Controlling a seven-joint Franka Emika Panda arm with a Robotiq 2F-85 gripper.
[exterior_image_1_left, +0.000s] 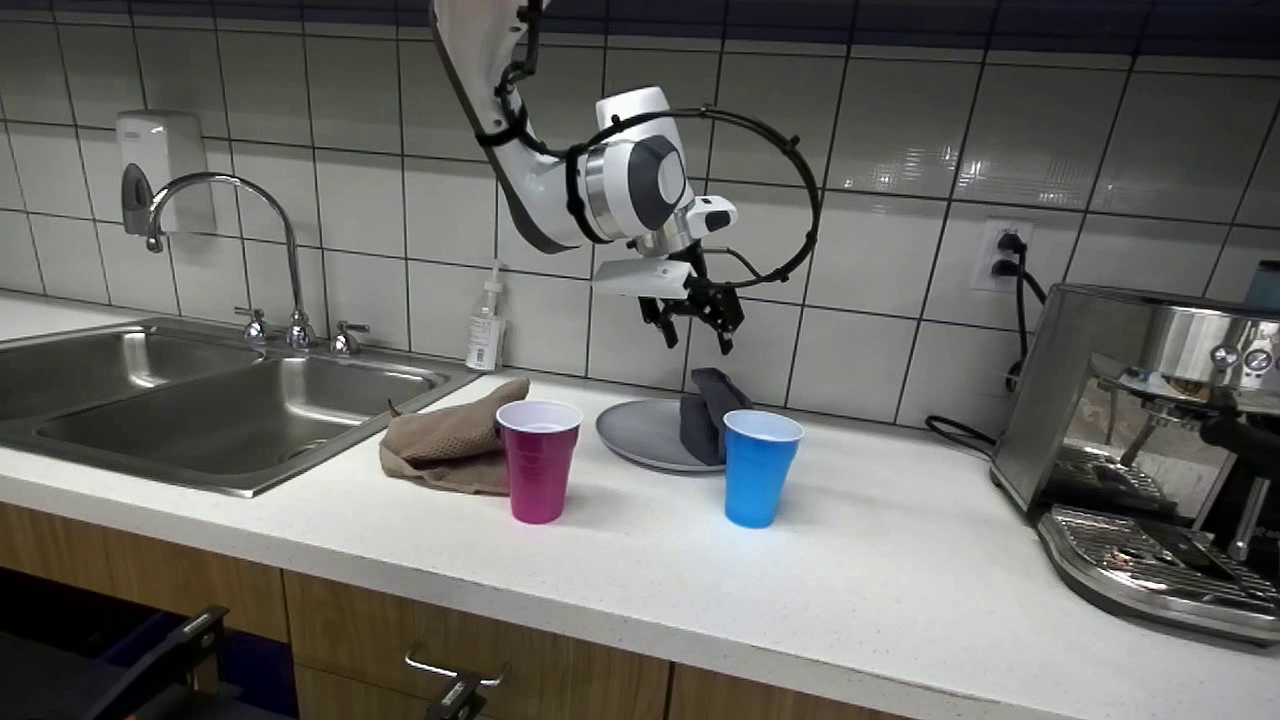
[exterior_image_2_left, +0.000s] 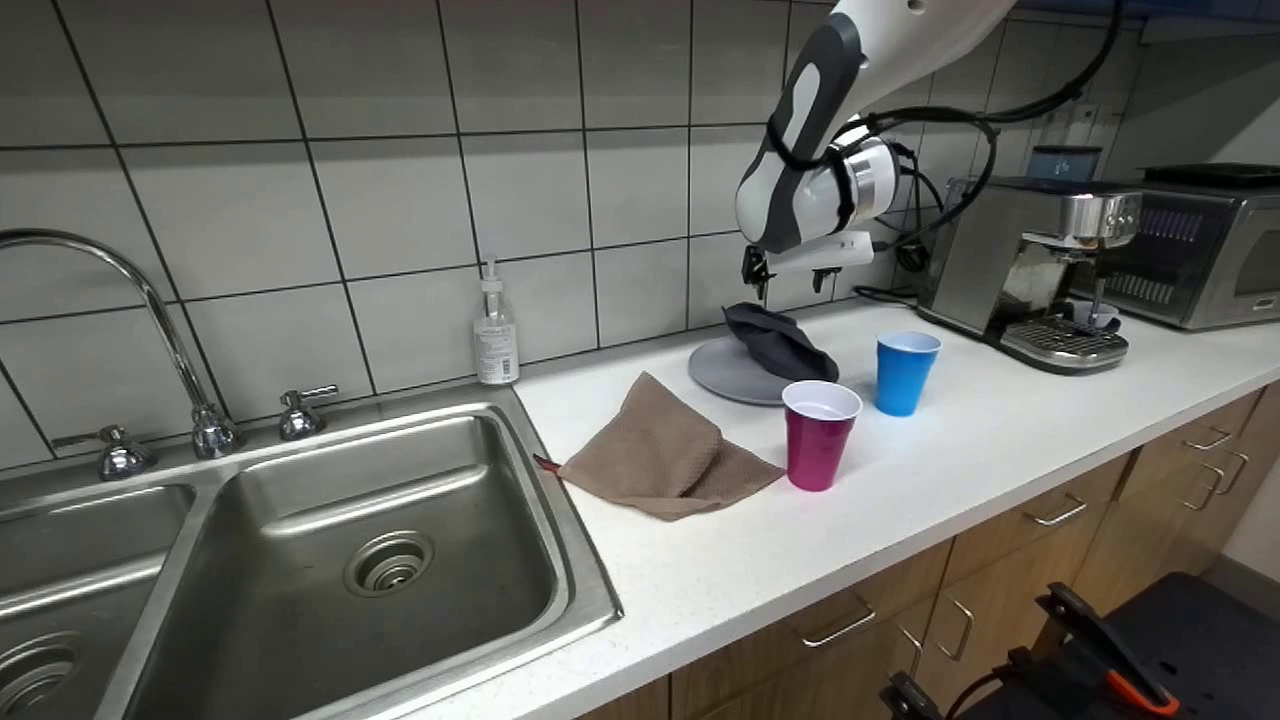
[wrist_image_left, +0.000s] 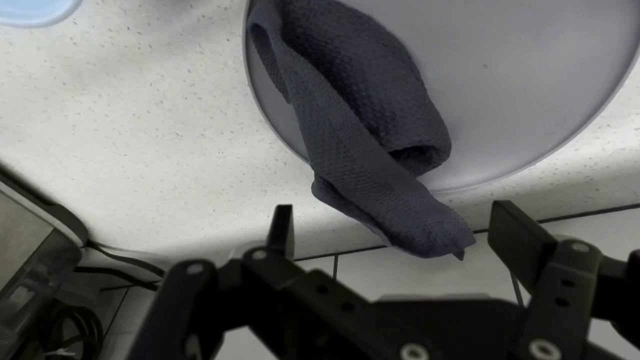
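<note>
"Hanging above the dark gray cloth (wrist_image_left: 350, 135), your gripper (wrist_image_left: 394, 225) is spread wide, holding nothing. The cloth sits bunched on the gray plate (wrist_image_left: 505, 85)."

"How will it feel to you?"

"Light, soft and floppy, I think. Pinch the end sticking up by the tiled wall (exterior_image_1_left: 880, 265)."

"What can you count?"

"You have two cloths, with the brown cloth (exterior_image_2_left: 650, 450); two cups, a pink cup (exterior_image_2_left: 815, 452) and a blue cup (exterior_image_2_left: 903, 378); one gray plate, one pump bottle (exterior_image_2_left: 496, 345), one coffee machine (exterior_image_2_left: 985, 260)."
</note>
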